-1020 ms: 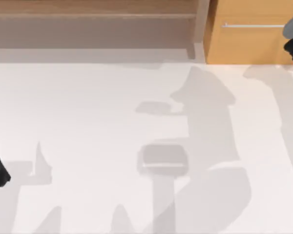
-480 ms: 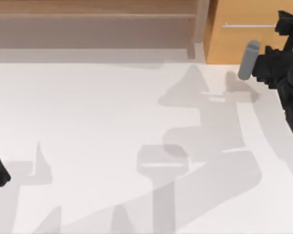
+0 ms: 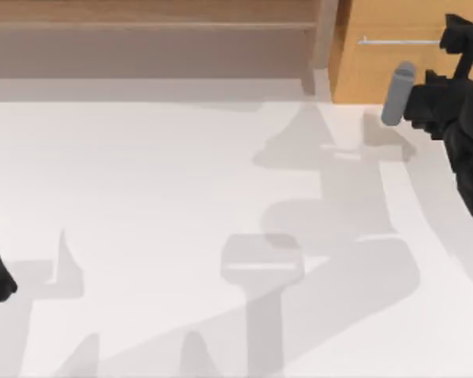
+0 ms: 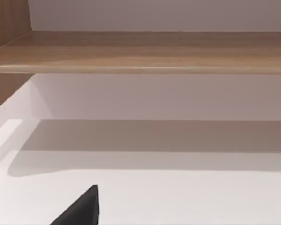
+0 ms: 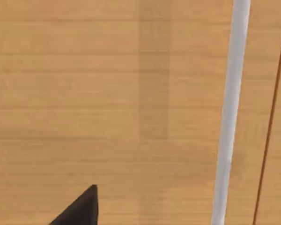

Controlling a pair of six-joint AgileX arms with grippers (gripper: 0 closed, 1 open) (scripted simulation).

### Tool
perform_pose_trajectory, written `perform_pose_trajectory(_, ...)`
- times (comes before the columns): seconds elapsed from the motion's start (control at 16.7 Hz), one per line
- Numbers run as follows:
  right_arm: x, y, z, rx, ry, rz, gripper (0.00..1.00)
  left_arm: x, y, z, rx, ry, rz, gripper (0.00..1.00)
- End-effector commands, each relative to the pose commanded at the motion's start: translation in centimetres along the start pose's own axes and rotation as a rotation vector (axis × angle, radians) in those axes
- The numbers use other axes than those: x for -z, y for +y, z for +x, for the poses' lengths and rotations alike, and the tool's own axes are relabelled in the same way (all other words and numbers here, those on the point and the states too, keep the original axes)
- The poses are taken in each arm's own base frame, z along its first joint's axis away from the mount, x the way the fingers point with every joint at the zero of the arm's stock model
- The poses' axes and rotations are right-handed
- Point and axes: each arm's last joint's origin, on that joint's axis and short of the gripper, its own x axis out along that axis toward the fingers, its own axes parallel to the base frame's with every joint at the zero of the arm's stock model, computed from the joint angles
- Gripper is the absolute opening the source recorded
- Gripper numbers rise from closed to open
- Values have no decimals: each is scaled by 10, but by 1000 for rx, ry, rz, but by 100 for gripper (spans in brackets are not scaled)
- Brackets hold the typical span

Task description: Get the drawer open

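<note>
Your right hand point(image 3: 456, 35) sits at the handle point(image 3: 398, 41); grip unclear. Close squarely on it, then pull the drawer point(image 3: 394, 67) straight out.

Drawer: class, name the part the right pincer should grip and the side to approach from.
Grip the thin silver bar handle on the drawer front. Probably come straight at the front from the table side: the bar lies horizontal, so fingers should close above and below it.

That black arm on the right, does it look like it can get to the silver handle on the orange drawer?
Probably yes. The right gripper is already up against the drawer at the right end of the handle, with nothing between them. The right wrist view shows the handle close ahead and unobstructed. Whether the fingers are around it, I cannot tell.
</note>
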Motion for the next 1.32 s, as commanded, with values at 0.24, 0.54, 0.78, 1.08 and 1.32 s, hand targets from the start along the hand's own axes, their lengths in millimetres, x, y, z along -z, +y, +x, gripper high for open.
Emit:
perform_pose_trajectory(0.24,-1,0,17,0,0,0,100,0,0,0,0,0,0,100)
perform_pose_trajectory(0.54,-1,0,19,0,0,0,92,0,0,0,0,0,0,100)
perform_pose_trajectory(0.78,-1,0,19,0,0,0,62,0,0,0,0,0,0,100)
perform_pose_trajectory(1.08,-1,0,19,0,0,0,25,0,0,0,0,0,0,100)
perform_pose_trajectory(1.32,-1,0,19,0,0,0,0,0,0,0,0,0,0,100)
